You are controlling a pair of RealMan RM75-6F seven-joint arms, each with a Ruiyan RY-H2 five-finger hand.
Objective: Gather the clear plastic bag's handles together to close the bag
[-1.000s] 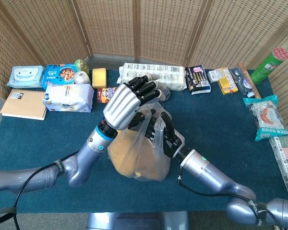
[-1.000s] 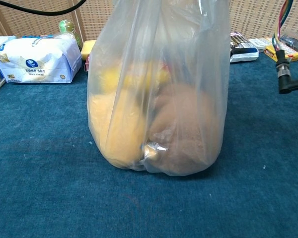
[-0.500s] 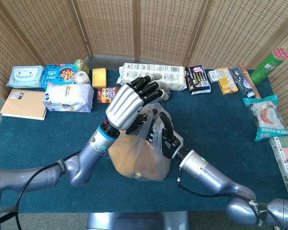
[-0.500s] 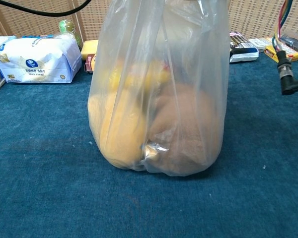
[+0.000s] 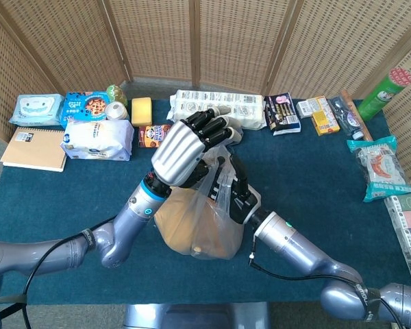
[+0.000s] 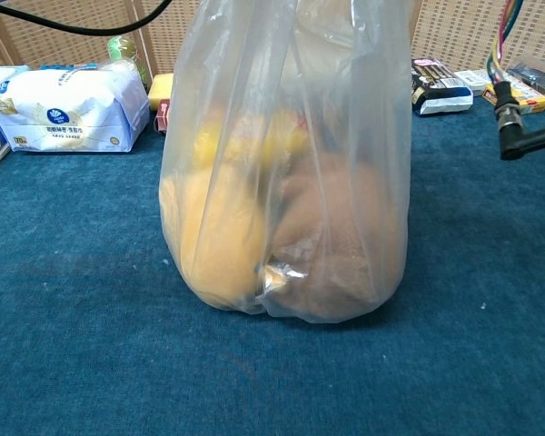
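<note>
The clear plastic bag (image 5: 195, 229) stands mid-table with yellow and brown contents; in the chest view the bag (image 6: 286, 182) fills the middle, its film pulled taut upward out of frame. My left hand (image 5: 183, 149) is above the bag's top, fingers curled in over the gathered plastic of one handle. My right hand (image 5: 234, 190) presses against the bag's upper right side, dark fingers pointing up toward the left hand with film pinched at them. The handles themselves are hidden between the two hands.
Along the table's far edge lie a tissue pack (image 5: 97, 139), a snack box (image 5: 152, 133), a long white packet (image 5: 219, 106), small boxes (image 5: 318, 113) and a green tube (image 5: 380, 92). A notebook (image 5: 33, 149) lies at left. Packets (image 5: 380, 168) sit at right.
My right hand has edged left and up, closer to the left hand. The bag's top has drawn in a little narrower. The left hand has barely moved.
</note>
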